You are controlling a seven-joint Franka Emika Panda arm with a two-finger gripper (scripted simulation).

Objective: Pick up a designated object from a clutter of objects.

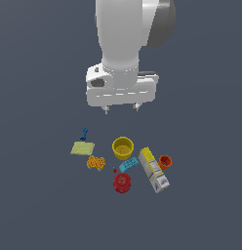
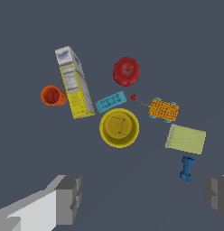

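While fingers (image 2: 71,198) hover apart, orange toy (image 2: 163,110) lies below.

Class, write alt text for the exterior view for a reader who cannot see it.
A white robot arm's open gripper hangs above small items scattered on a dark grey floor, touching none. The bumpy orange toy block lies beside a yellow cup, near a yellow-green flat square, red round thing and white-yellow-blue box.

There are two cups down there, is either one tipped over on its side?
Neither: the small orange cup, beside the tall white-yellow-blue box, stands upright with its mouth facing up, and the bigger yellow cup stands upright, mouth up.
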